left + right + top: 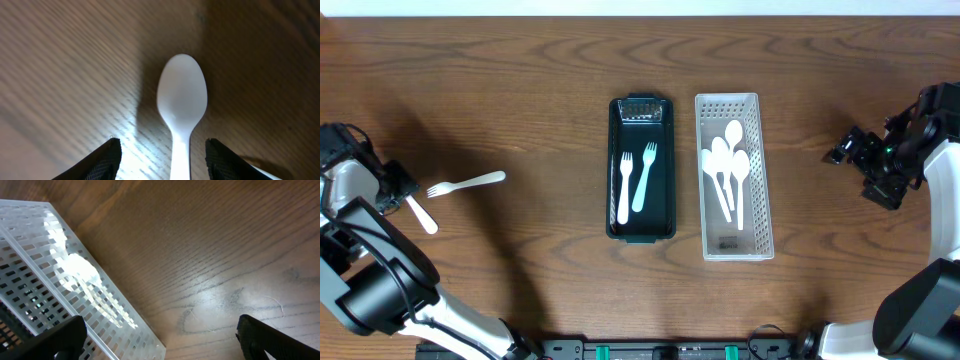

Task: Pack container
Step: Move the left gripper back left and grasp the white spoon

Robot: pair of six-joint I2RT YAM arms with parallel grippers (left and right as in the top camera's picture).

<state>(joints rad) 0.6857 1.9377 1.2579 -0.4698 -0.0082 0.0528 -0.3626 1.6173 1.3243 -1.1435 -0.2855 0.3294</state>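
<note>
**Pack container: roughly mid-way, two loose pieces left**

Sorting looks partly done. The dark tray [640,228] in the middle of the worktop [520,80] already has two forks [624,188] lying side by side lengthwise. Just to its right, the white perforated basket [763,170] holds a small heap of spoons [725,170], overlapping so I can't get an exact count. So my read is forks go in the tray and spoons in the basket.

Two pieces are still outside, both far left and well apart from the containers. One is a loose fork [468,184] flat on the wood. The other is a loose spoon [181,95] just beside it, at my left arm.

My left claw [163,146] is spread. The fingers sit either side of the spoon's handle with a visible gap on both sides, so nothing is pinched. The bowl points away from me with its shadow close beside it. I judge it's lying on the wood or barely off it, but can't tell which.

My right claw [160,337] is also spread wide and empty. It's off to the right of the basket, with the basket's near corner showing in the wrist view.

Remaining, as I judge it:
- close on the spoon handle and carry it across to the basket
- fetch the fork and put it in the tray with the other two

No lid is visible, so I can't say whether a closing step follows.
</note>
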